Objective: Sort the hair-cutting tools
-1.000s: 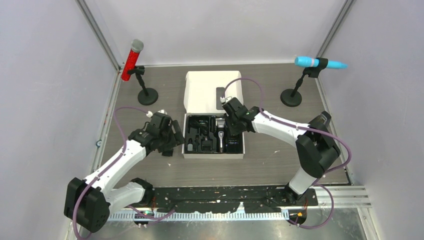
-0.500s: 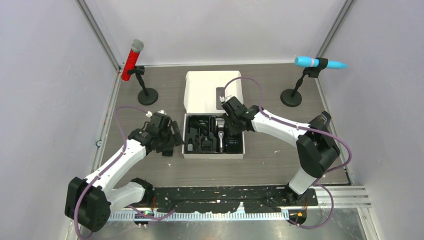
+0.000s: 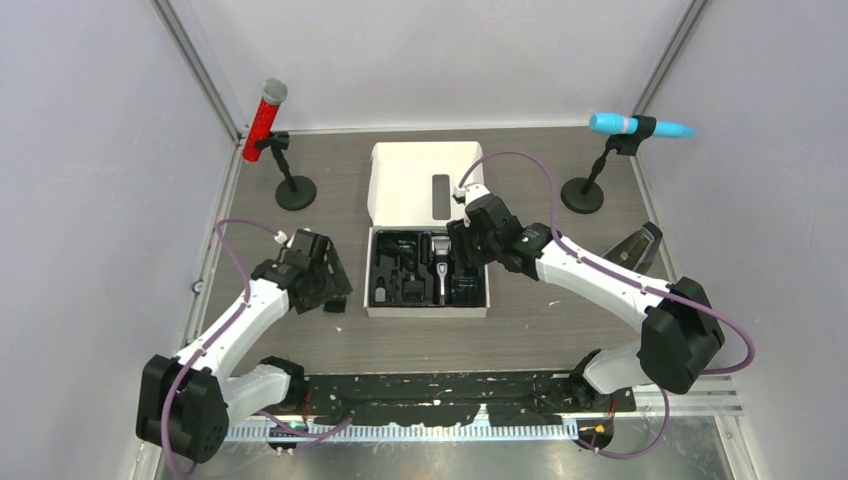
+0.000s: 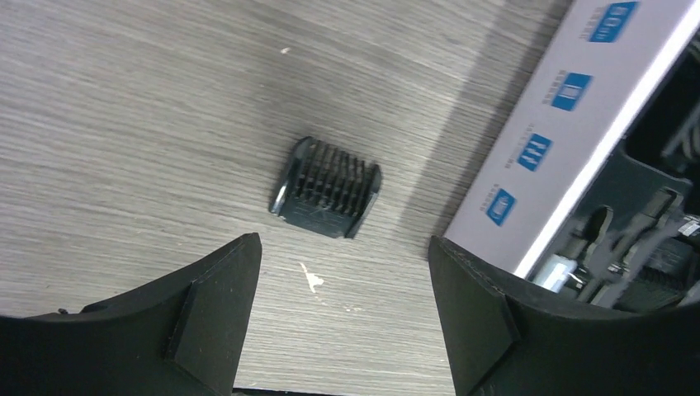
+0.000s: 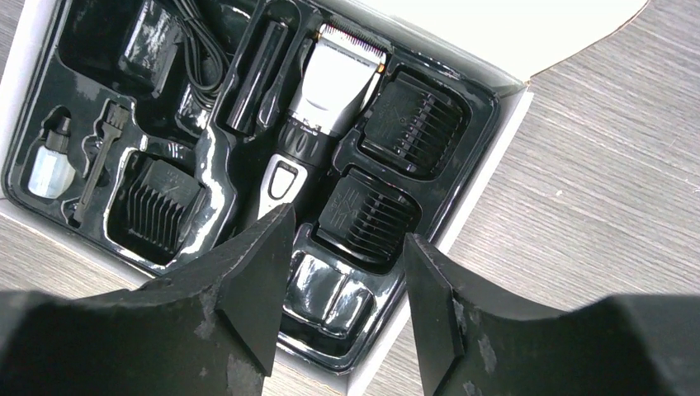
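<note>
Grey wood-grain table [image 3: 540,330] runs between pale walls, with the white box [image 3: 428,312] and its black tray at the centre. My left claw [image 4: 342,247] hangs wide apart and empty. One loose comb attachment [image 4: 327,188] lies flat on the boards just ahead of the gap, beside the box's left wall but apart from it. Its wider span runs roughly from finger to finger, slightly skewed, so I judge that closing would pinch its two ends. My right claw [image 5: 347,227] hovers over the tray, jaws parted, gripping nothing. The clipper [image 5: 322,107] sits in its slot with its blade end pointing away. The left arm is plainly nearer the loose comb; the right is across the box.
</note>
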`<control>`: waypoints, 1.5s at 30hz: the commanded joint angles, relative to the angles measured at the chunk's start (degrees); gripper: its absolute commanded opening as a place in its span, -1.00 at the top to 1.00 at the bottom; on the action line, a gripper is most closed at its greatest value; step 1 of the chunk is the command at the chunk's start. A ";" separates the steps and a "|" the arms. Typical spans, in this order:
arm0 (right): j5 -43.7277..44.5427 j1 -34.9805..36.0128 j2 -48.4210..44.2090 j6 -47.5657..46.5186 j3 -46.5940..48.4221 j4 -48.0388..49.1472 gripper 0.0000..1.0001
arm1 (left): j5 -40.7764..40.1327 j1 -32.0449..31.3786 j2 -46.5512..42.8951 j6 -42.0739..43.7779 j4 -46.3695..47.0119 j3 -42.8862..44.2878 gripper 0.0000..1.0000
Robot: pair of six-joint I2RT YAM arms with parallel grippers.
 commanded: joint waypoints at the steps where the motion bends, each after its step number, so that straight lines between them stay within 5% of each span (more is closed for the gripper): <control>1: 0.07 0.32 -1.46 0.78 -0.66 3.01 -0.20 | -2.18 1.77 1.31 0.05 0.26 -1.51 -0.55; 20: 0.73 0.32 -1.42 0.53 -1.28 3.67 -0.27 | 1.03 2.53 15.15 4.77 1.62 2.43 -0.44; 45: 1.22 0.32 -2.91 0.25 -2.60 4.02 -0.28 | 2.17 2.53 12.89 3.32 4.70 2.21 0.43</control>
